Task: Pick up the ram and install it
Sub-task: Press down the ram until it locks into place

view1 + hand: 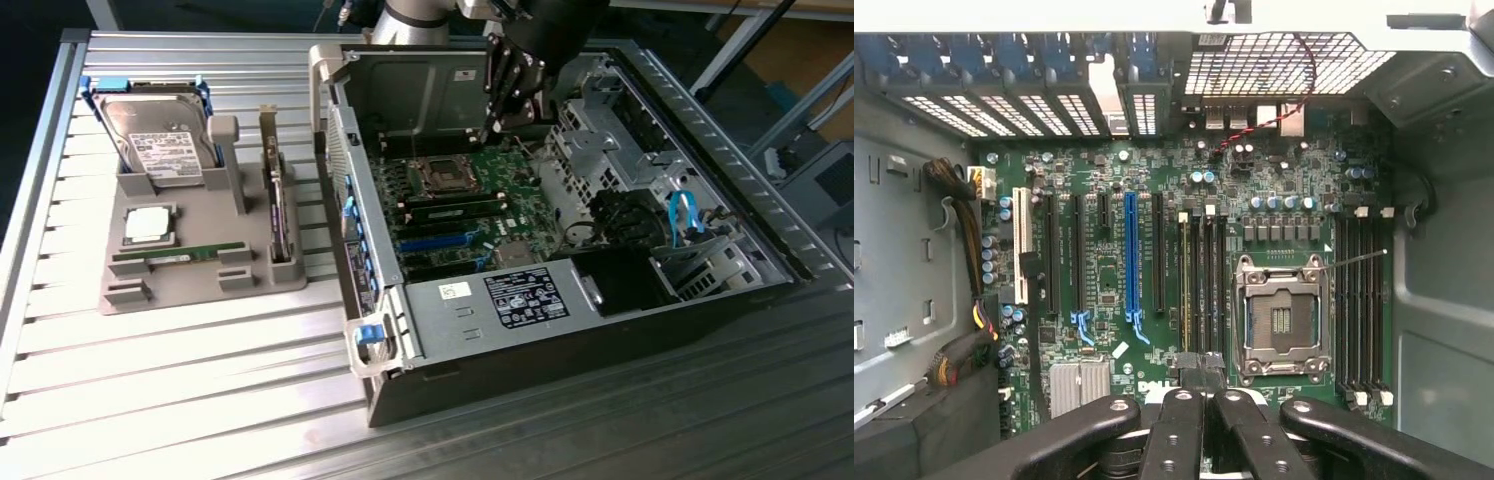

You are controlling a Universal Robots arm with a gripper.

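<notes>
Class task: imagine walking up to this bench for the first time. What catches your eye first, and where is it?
The open computer case lies on its side, green motherboard exposed, with the gripper shut above the empty processor socket. On the exterior view's left, a grey holder carries a hard drive and a ram stick.

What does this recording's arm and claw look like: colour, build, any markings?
The arm is silver-grey and tubular, with a black wrist section. The claw is all black, a linkage of flat bars joined at round silver pins, seen up close in the wrist view. No lettering or markings are legible on it.
</notes>
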